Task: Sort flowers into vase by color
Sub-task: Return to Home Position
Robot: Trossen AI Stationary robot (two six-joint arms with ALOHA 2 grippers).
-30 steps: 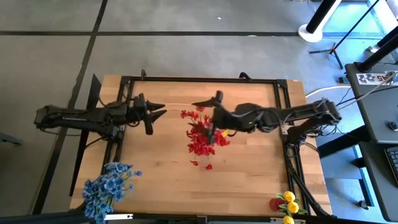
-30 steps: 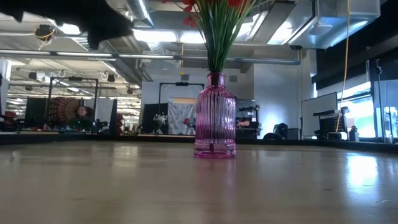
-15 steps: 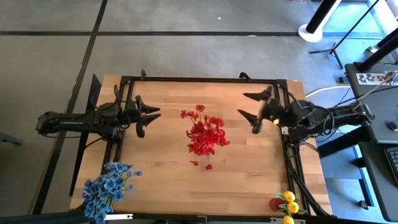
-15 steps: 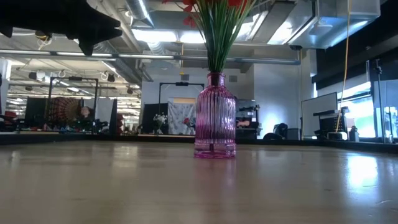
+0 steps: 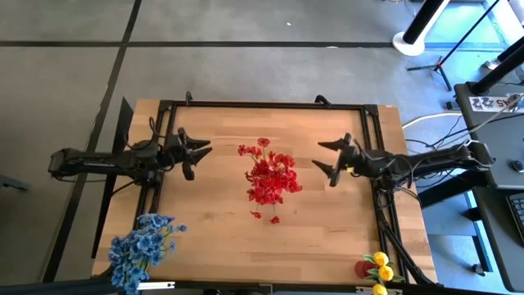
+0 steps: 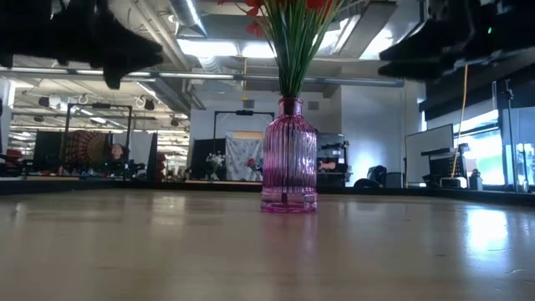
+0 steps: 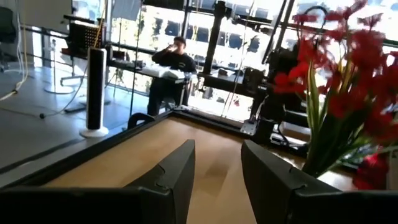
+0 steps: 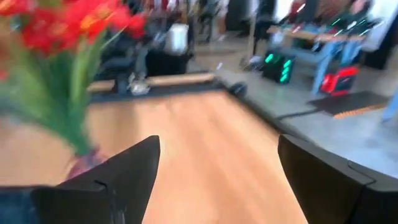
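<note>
A bunch of red flowers (image 5: 270,179) stands with its green stems in a purple ribbed glass vase (image 6: 289,159) at the middle of the table. Blue flowers (image 5: 143,244) are bunched at the near left corner and yellow flowers (image 5: 379,265) at the near right corner. My left gripper (image 5: 199,158) hovers open to the left of the red bunch and faces it. My right gripper (image 5: 319,156) hovers open to its right, also clear of it. The left wrist view shows the red flowers (image 7: 348,81) past the open fingers, and the right wrist view shows the red flowers (image 8: 62,31) too.
A few small red blooms hang low from the bunch. A black frame (image 5: 262,105) runs around the table's far and side edges. Bare wood lies between each gripper and the vase. A person stands in the room behind (image 7: 174,59).
My right gripper has drawn back from the red bunch toward the table's right edge, then eased a little toward the vase again and come lower, so it now shows in the low view. My left gripper has shifted slightly toward the left edge. The red flowers stay in the vase.
</note>
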